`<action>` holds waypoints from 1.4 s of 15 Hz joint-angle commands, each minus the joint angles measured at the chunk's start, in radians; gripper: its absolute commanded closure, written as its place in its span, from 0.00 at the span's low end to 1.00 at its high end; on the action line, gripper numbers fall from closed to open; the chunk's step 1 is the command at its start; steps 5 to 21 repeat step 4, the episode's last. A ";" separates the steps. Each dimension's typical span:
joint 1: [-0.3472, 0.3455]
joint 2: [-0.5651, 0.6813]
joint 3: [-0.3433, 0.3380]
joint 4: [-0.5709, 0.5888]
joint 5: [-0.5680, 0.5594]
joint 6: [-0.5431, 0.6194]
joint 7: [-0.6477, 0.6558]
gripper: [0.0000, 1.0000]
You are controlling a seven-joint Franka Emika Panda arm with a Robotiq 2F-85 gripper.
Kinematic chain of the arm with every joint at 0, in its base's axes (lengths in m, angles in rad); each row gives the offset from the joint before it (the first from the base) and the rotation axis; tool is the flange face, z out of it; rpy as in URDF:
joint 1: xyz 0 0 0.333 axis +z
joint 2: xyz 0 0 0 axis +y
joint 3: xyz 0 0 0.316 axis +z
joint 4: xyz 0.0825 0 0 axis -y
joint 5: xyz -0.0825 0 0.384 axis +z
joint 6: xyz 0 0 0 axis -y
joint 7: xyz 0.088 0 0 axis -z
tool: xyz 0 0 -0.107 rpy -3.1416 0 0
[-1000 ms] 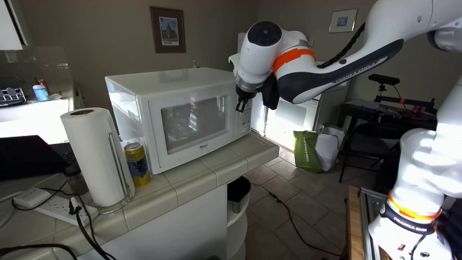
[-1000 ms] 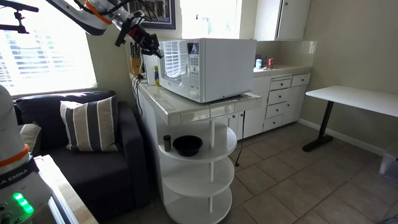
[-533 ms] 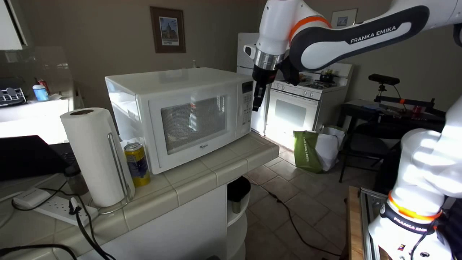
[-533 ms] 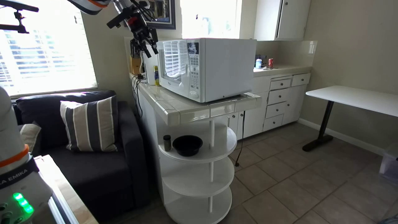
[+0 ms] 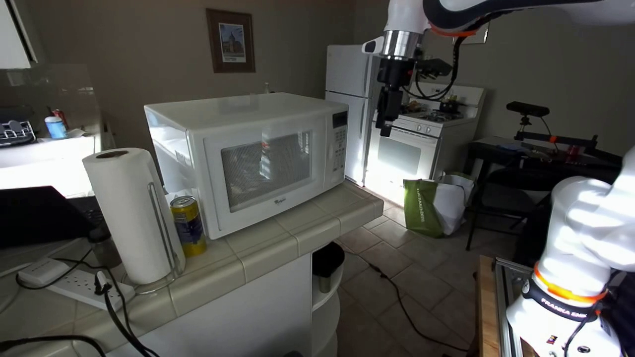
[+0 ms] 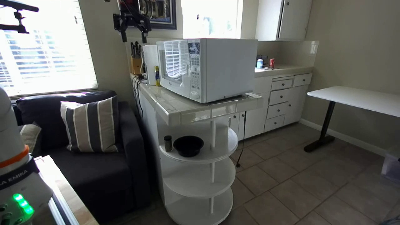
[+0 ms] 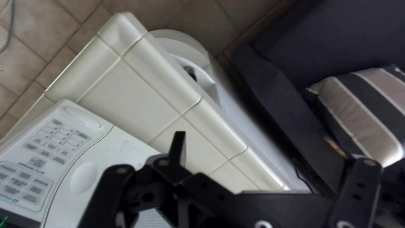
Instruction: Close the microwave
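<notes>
Gripper (image 6: 134,38) raised, farther from the microwave (image 5: 250,163), apparently pointing straighter down

The arm (image 5: 580,223) is white, with orange rings (image 6: 14,157), a dark band (image 5: 556,303) reading FRANKA, a silver collar (image 5: 401,44), black cables (image 5: 454,64) and green lights (image 6: 23,203); its gripper (image 6: 134,38) is black.

Closed microwave (image 5: 253,161) on tiled counter (image 5: 317,210), jaws clear of it

The microwave (image 5: 248,161) is white, hand (image 6: 134,38) black, pillow (image 6: 91,125) striped.
</notes>
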 commanded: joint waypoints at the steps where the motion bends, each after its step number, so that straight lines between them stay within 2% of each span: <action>1: -0.011 -0.052 -0.025 0.002 0.148 -0.074 -0.001 0.00; 2: -0.020 -0.017 -0.004 0.018 0.088 -0.055 -0.008 0.00; 4: -0.022 -0.037 -0.010 0.017 0.121 -0.056 -0.007 0.00; 21: -0.022 -0.037 -0.010 0.017 0.121 -0.056 -0.007 0.00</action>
